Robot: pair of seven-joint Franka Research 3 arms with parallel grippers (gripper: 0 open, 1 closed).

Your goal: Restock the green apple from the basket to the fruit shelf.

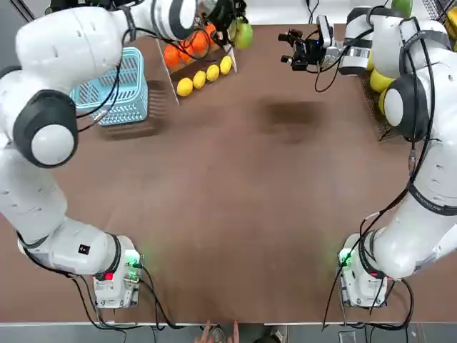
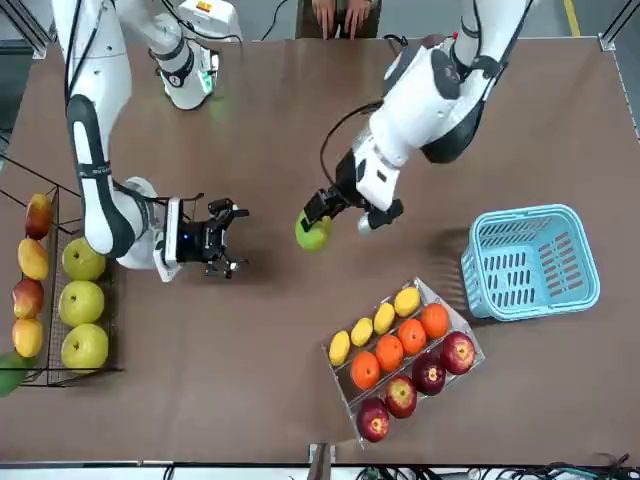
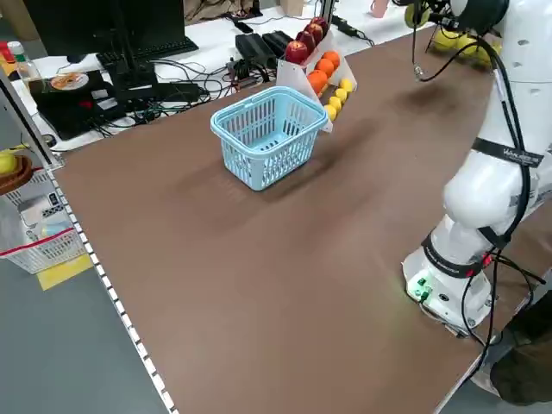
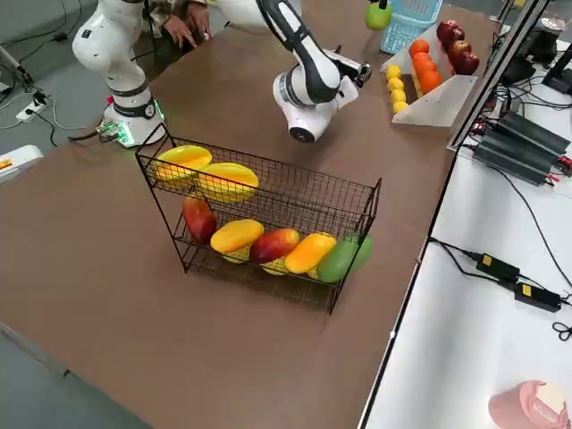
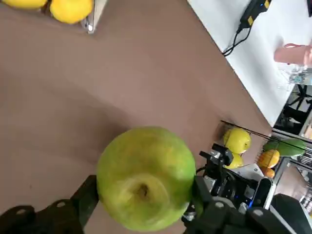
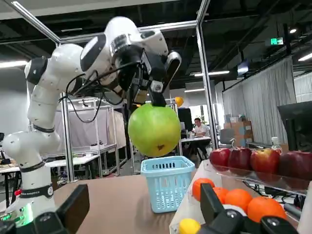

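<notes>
Left to right, from the robot's side:

Blue basket (image 2: 530, 212): on the bench (image 2: 240, 370), upright, lattice floor visible through the open top.

White slanted stand (image 1: 171, 71): just beside the basket. Three rows, four each: lemons (image 2: 339, 348) nearest the robot, oranges (image 2: 365, 370) in the middle, red apples (image 2: 401, 397) on the far side.

Left claw (image 5: 145, 181): closed on the green apple (image 2: 313, 235), one finger each side, most of the fruit sticking out past the tips. Apple is held up off the bench, between the stand and the rack side.

Right claw (image 6: 145, 192): fingers wide apart, nothing gripped. Up over the bench, between the stand and the wire rack. Green apple is well apart from it.

Black wire rack (image 4: 286, 207): stands at the right of the bench. One row has three yellow-green apples (image 2: 81, 303). Another runs red, orange-yellow, red, orange-yellow, with a green fruit (image 4: 344, 259) at the end. Two big yellow fruits (image 4: 228, 181) sit higher up.
</notes>
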